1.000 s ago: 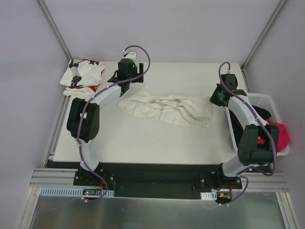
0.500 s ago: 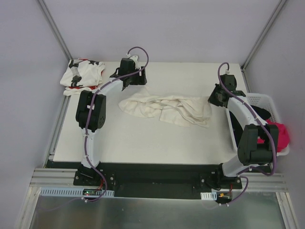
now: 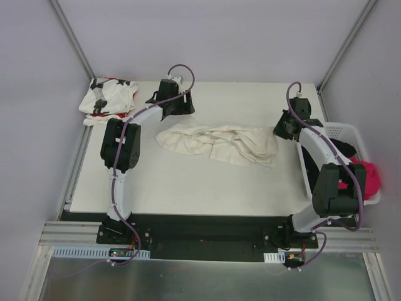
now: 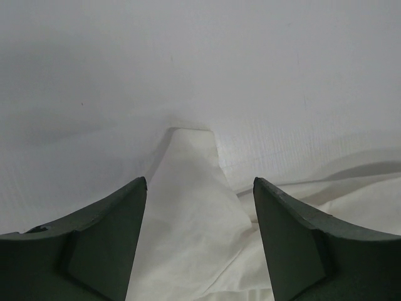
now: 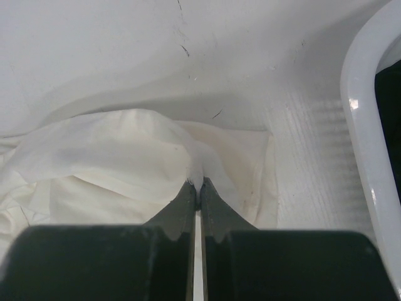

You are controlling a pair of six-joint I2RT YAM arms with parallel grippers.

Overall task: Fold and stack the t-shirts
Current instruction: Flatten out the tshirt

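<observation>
A plain cream-white t-shirt lies crumpled across the middle of the table. My right gripper is at its right end, shut on a pinched-up fold of the cream cloth. My left gripper hovers at the shirt's far left edge. In the left wrist view it is open, its jaws straddling a pointed corner of the cream shirt without touching it. A white t-shirt with black stars and red marks sits bunched at the table's far left corner.
A white plastic basket stands off the table's right edge with a red cloth and something dark inside. Its rim shows close to the right gripper. Grey walls and frame posts enclose the table.
My left arm has moved down and slightly right, bringing its gripper over the cream shirt's corner, and its jaws have narrowed a little. The right gripper has kept its hold without moving.
</observation>
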